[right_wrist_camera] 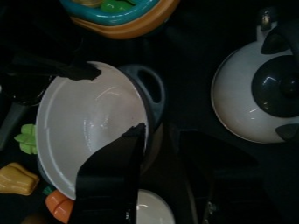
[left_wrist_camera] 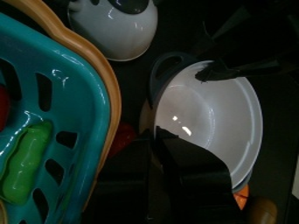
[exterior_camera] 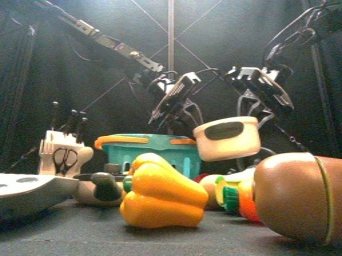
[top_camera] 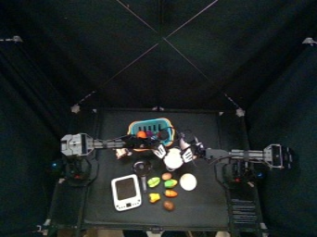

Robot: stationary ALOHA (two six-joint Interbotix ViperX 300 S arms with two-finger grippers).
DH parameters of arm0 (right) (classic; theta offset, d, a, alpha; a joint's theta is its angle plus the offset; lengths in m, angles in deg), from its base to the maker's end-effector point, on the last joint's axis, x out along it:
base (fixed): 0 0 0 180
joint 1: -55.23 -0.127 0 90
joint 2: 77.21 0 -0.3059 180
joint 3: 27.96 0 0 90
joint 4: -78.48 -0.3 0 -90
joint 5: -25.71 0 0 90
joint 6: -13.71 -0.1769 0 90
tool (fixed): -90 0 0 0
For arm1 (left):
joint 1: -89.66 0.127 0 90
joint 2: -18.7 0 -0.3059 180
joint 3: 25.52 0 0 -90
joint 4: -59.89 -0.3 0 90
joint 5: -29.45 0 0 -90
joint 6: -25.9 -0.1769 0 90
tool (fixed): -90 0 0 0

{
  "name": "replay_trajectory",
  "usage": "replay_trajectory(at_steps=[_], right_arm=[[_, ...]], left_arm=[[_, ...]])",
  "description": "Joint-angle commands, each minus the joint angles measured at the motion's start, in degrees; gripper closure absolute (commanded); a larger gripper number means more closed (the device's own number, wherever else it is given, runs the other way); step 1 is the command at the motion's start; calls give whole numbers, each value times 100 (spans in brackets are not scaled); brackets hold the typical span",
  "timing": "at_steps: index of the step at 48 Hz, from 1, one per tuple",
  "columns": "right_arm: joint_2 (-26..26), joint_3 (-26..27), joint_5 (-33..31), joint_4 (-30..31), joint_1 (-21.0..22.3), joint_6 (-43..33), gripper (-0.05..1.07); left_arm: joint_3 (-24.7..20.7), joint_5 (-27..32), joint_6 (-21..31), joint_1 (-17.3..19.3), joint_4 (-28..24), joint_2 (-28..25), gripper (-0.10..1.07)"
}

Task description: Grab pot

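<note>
The pot (exterior_camera: 227, 134) is a small round white vessel with a dark rim and loop handles; it hangs tilted above the toys, right of the teal basket (exterior_camera: 144, 150). In the top view the pot (top_camera: 187, 156) lies between both arms' ends. My left gripper (left_wrist_camera: 160, 145) is shut on the pot (left_wrist_camera: 216, 118), one jaw inside the bowl and one outside its wall. My right gripper (right_wrist_camera: 158, 156) straddles the opposite rim of the pot (right_wrist_camera: 87, 122), jaws open and apart from the wall. Both grippers hang above it in the front view.
A white kettle with a dark lid (right_wrist_camera: 263, 87) lies beside the pot. A yellow pepper (exterior_camera: 163, 195), a brown egg-shaped toy (exterior_camera: 301, 195) and other toy foods crowd the table's front. A white tray (top_camera: 125, 192) and a white oval piece (top_camera: 188, 182) lie nearer the front.
</note>
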Motion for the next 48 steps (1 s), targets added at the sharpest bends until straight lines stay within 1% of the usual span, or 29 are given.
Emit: replay_trajectory(at_steps=[1,9,23,36,41,48], right_arm=[[-149,97,18,18,9,18,27],[-334,70,88,18,-44,62,20],[-861,-123,308,176,-211,35,19],[-1345,-439,316,229,-246,9,19],[-1459,-554,316,229,-237,9,19],[-1538,-677,316,220,-237,9,19]], left_arm=[[-158,9,-9,-18,-18,123,50],[-141,35,-18,-26,-44,123,49],[-141,141,-44,-35,-132,158,50],[-105,686,-62,-88,-606,422,49],[-79,853,-62,-105,-800,563,49],[62,1081,-79,-114,-888,809,49]])
